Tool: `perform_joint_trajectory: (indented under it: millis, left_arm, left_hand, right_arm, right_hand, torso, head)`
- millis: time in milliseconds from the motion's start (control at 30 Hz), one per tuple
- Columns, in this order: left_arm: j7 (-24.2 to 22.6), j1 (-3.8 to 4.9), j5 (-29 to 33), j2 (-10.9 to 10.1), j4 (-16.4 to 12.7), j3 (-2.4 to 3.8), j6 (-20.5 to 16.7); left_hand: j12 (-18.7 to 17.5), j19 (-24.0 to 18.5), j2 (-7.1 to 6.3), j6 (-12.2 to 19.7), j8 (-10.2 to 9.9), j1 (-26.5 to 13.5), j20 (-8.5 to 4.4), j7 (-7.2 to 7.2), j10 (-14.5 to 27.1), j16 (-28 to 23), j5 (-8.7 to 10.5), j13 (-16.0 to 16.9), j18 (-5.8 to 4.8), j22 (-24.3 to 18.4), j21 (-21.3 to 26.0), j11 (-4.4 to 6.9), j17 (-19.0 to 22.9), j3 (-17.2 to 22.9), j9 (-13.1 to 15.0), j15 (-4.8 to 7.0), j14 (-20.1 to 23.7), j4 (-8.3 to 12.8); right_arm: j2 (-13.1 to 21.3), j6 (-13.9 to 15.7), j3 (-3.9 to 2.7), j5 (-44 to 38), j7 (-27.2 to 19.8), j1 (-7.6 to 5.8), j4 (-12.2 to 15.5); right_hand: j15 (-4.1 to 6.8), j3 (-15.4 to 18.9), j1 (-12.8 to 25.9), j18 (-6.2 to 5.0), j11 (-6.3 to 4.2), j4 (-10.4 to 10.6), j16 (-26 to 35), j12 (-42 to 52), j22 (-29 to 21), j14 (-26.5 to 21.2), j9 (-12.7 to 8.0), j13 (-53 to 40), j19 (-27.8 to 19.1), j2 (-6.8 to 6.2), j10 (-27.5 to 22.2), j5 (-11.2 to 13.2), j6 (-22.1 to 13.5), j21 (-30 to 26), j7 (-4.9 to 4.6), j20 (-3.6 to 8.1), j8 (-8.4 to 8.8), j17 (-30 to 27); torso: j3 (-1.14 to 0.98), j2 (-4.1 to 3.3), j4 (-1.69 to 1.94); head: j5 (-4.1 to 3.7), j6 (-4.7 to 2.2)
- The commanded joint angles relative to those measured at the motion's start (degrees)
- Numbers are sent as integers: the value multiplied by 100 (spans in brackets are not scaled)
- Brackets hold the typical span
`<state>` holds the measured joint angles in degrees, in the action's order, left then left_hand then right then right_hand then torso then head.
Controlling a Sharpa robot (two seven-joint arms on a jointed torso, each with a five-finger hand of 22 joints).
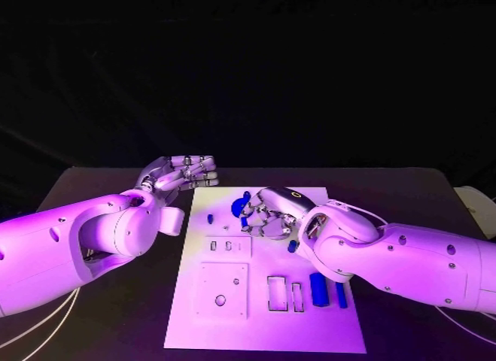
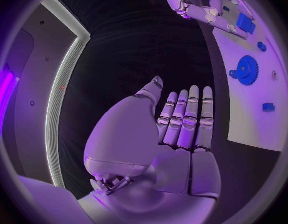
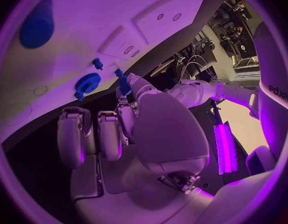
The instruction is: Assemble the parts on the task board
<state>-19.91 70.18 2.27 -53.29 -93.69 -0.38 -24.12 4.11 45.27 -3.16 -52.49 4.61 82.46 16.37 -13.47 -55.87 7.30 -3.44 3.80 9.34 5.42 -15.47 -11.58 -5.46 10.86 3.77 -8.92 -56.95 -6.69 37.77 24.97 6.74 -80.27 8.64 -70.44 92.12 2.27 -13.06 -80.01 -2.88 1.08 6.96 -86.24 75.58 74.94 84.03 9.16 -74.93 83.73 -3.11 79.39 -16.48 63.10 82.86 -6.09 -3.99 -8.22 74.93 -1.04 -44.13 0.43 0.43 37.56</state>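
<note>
The white task board [image 1: 264, 316] lies in the middle of the black table. A blue gear [image 1: 240, 204] [image 3: 88, 82] [image 2: 246, 69] sits near its far edge, and a small blue peg [image 1: 210, 219] [image 3: 97, 63] stands to its left. My right hand [image 1: 272, 214] [image 3: 141, 129] hovers over the far part of the board beside the gear and pinches a small blue part [image 3: 123, 86] between thumb and a finger. My left hand [image 1: 185, 174] [image 2: 181, 119] stays off the board's far left corner, fingers stretched out side by side, holding nothing.
Two long blue parts [image 1: 318, 289] [image 1: 341, 295] lie at the board's near right, beside rectangular slots [image 1: 277, 293]. A raised square plate with a hole [image 1: 222, 289] takes up the near left. Bare black table [image 1: 117, 323] flanks the board.
</note>
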Motion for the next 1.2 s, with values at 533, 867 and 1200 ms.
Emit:
perform_joint_trajectory:
  millis: [533, 867, 1200]
  left_arm:
    - [-19, 3, 22, 29, -9, 0, 130]
    - [-14, 4, 22, 26, -11, 0, 121]
    - [-12, 4, 22, 28, -13, 0, 121]
  left_hand:
    - [-24, -37, 45, 48, -35, -11, 14, -77, 43, -20, -3, -1, 93, -8, 24, 14, 9, -7, 0, -24, 30, 26]
    - [-24, -37, 45, 48, -35, -11, 14, -77, 43, -20, -3, -1, 93, -8, 24, 14, 9, -7, 0, -24, 30, 26]
    - [-24, -37, 45, 48, -35, -11, 14, -77, 43, -20, -3, -1, 93, -8, 24, 14, 9, -7, 0, -24, 30, 26]
  right_arm:
    - [-469, -437, 74, -941, 748, 250, -174]
    - [-483, -580, 85, -1045, 838, 277, -185]
    - [-508, -615, 91, -1083, 866, 311, -221]
  right_hand:
    - [33, 6, 173, 72, 5, 67, -29, 40, 847, 443, 65, -33, 70, -40, 45, -38, 67, -13, 44, 15, -74, 803]
    - [35, 21, 229, 71, 2, 84, -27, 37, 844, 443, 69, -31, 66, -72, 45, -34, 65, -20, 47, 18, -81, 800]
    - [36, 28, 248, 70, 2, 89, -26, 35, 842, 442, 70, -30, 63, -86, 44, -28, 62, -24, 47, 19, -83, 798]
  torso:
    - [-2, -2, -13]
    - [-1, -8, -9]
    - [-3, -6, -10]
  head:
    - [102, 101]
    - [92, 124]
    - [108, 141]
